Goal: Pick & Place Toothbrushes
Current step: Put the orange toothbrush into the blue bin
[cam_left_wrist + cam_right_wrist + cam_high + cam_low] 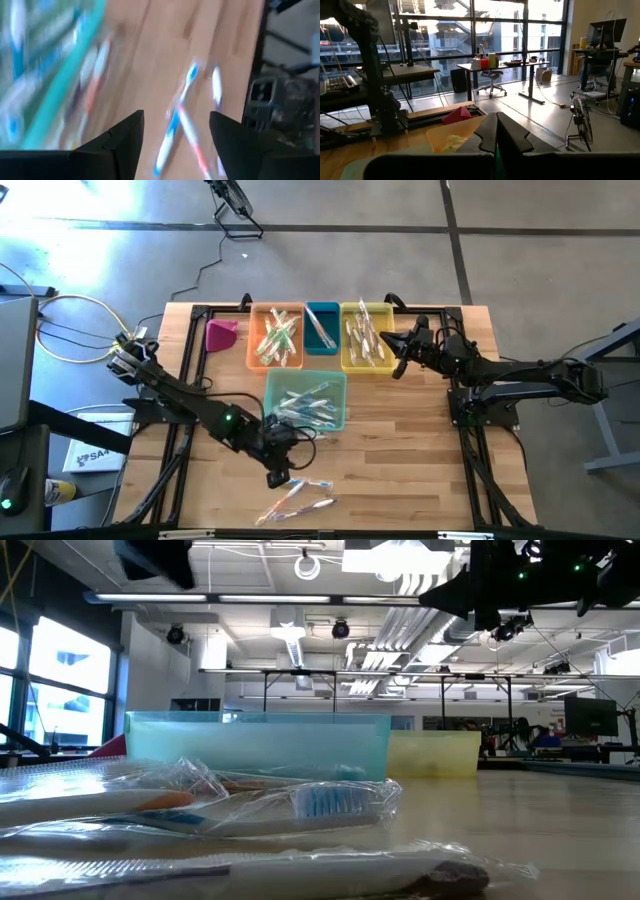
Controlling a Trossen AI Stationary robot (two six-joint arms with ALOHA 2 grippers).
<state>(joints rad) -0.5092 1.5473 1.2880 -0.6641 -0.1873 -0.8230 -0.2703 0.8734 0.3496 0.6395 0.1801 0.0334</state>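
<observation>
The loose toothbrushes [296, 500] lay in clear wrappers on the wooden surface [400, 460] near its front edge, at about six o'clock from the light teal bin [340, 415]. In the low view they filled the foreground, one showing blue bristles [325, 802] and another an orange accent. More toothbrushes lay inside the light teal bin, the orange bin [254, 345] and the yellow bin [347, 358]; the dark teal bin [322, 345] between those two seemed to hold one or two, though that was hard to make out from above.

The left end effector [277, 476] hung just above the loose pile, at its eleven o'clock, released with fingers [120, 145] partly open and nothing between them. The left wrist view was blurred, showing crossed toothbrushes [182, 120] beyond the fingers and a teal bin edge to one side.

The right end effector [397, 352] sat at three o'clock of the yellow bin, beside its rim, clenched with fingers [487, 135] pressed together and grasping nothing.

A pink scoop-like piece [221, 334] rested at nine o'clock of the orange bin.
</observation>
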